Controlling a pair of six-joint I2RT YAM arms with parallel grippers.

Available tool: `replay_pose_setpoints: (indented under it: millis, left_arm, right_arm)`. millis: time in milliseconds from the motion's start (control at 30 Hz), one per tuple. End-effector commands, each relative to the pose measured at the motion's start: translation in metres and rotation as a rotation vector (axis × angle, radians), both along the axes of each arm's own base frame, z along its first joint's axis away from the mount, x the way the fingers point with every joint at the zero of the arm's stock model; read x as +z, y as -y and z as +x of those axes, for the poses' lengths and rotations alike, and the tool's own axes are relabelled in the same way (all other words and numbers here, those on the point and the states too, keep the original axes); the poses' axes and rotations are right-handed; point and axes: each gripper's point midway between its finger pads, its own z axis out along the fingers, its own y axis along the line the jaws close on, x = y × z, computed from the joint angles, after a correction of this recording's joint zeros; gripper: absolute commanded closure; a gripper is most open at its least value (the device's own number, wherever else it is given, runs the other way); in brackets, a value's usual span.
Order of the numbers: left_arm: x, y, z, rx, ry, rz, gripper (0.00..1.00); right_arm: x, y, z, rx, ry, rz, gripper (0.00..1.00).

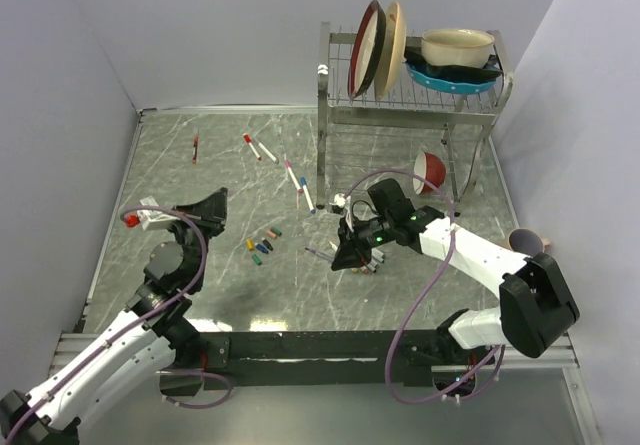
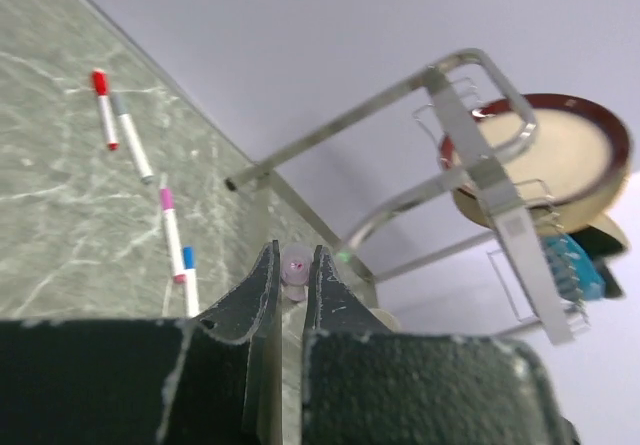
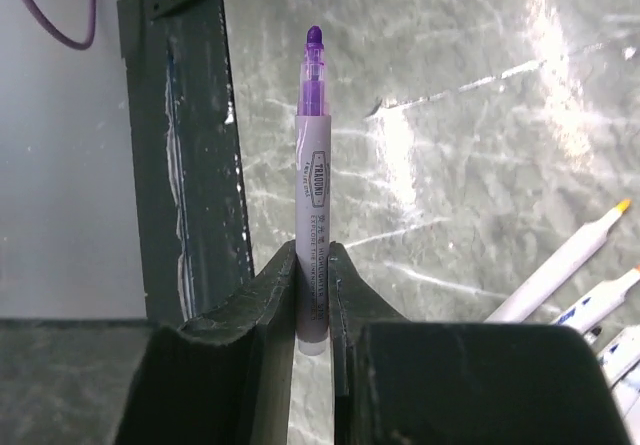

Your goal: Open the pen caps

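The right gripper (image 3: 312, 265) fills the bottom of its own wrist view. Its fingers (image 3: 270, 295) are clamped on the barrel of a purple pen (image 3: 312, 165) that sticks straight out ahead of them, tip bare. Right of the fingers lie a few bare pens (image 3: 560, 263) on the table (image 3: 450, 115), one of them yellow-tipped. In the top view this grip is only a thin lilac line poking out past the black fingers.

The left gripper (image 2: 295, 265) is raised off the table and tilted. Its fingers (image 2: 258, 295) are almost together, pinching a small pale lilac cap (image 2: 295, 269) right at their tips. The cap is too small to make out from above, so only the left wrist view settles what is held. Ahead and to the left of this gripper, capped pens (image 2: 172, 230) lie on the table with red, grey, pink and blue ends. Ahead and to its right stands a metal rack (image 2: 480, 155) with plates.

Only the top view shows the loose caps (image 1: 262, 247) — a small scatter on the table between the two grippers, touching neither.
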Motion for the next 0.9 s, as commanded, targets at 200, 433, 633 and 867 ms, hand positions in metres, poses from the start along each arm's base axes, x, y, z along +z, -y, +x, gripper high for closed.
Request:
replay_pose_setpoints:
  millis: [200, 433, 633, 867]
  left_arm:
    - [-0.105, 0.012, 0.002, -0.067, -0.369, 0.185, 0.99]
    - [-0.17, 0.016, -0.018, -0.119, -0.52, 0.143, 0.99]
    - [-0.192, 0.014, -0.028, -0.123, -0.561, 0.099, 0.99]
    - [-0.213, 0.013, -0.032, -0.118, -0.622, 0.108, 0.98]
  right_arm:
    - [-0.032, 0.038, 0.06, -0.263, 0.195, -0.294, 1.0]
    - [-0.057, 0.067, 0.083, -0.377, 0.196, -0.462, 1.0]
    - [-0.073, 0.08, 0.087, -0.415, 0.143, -0.545, 1.0]
    - [-0.079, 0.082, 0.086, -0.42, 0.122, -0.575, 0.87]
